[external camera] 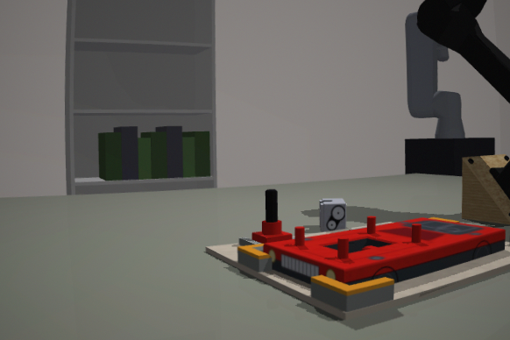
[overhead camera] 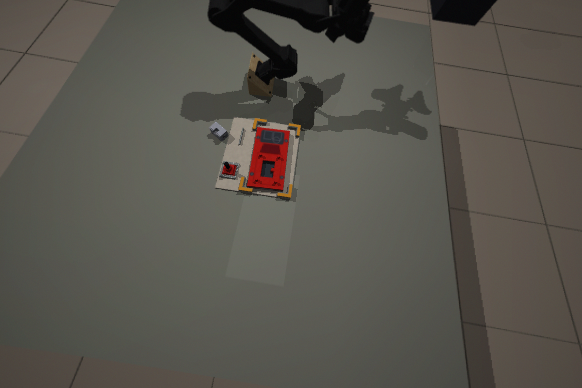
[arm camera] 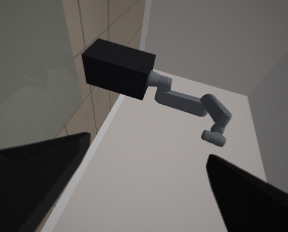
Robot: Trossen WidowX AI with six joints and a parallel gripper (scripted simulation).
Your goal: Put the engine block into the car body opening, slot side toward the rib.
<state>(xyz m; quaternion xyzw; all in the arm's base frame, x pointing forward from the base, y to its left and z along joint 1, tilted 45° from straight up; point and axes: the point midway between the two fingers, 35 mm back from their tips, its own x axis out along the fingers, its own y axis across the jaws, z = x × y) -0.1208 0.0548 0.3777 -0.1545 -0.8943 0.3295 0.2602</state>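
Your claw (arm camera: 145, 192) is spread wide and empty, raised well away from the parts and facing the room wall (not the work). The block (overhead camera: 218, 130) sits on the grey worktop (overhead camera: 125, 202) just beside the board, apart from the body (overhead camera: 270, 157). Corner brackets fix the body, its opening (external camera: 360, 244) facing up for vertical insertion. Behind stand a bookshelf (external camera: 142, 63) and a grey arm (external camera: 431, 81).

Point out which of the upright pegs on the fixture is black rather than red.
The tall black peg on the small red base beside the car body; the four short pegs around the opening are red.
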